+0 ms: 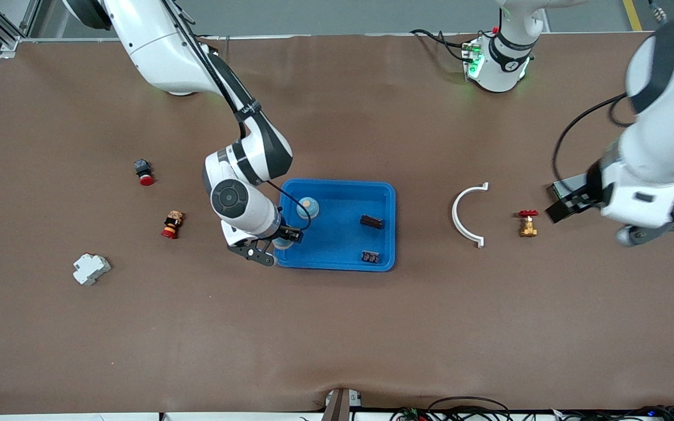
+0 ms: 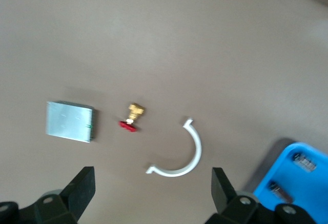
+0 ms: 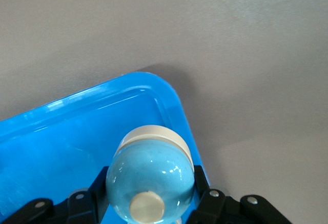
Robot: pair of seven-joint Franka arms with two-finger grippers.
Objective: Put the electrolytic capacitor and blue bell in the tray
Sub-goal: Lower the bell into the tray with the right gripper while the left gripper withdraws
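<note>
My right gripper (image 1: 281, 241) (image 3: 149, 185) is shut on a pale blue bell (image 3: 149, 175) with a cream base. It holds the bell just over the blue tray's (image 1: 337, 183) (image 3: 171, 98) corner nearest the right arm and the front camera. A second blue bell (image 1: 308, 206) stands inside the tray. Two small dark parts (image 1: 371, 221) (image 1: 370, 256) lie in the tray toward the left arm's end. I cannot tell which one is the electrolytic capacitor. My left gripper (image 1: 571, 206) (image 2: 154, 193) hangs open and holds nothing, above the bare table by a grey metal box (image 2: 69, 121).
A white half-ring clip (image 1: 467, 214) (image 2: 179, 155) and a brass valve with a red handle (image 1: 528, 223) (image 2: 131, 119) lie between the tray and the grey box (image 1: 565, 187). Toward the right arm's end are two red-capped buttons (image 1: 144, 172) (image 1: 172, 224) and a white breaker (image 1: 90, 268).
</note>
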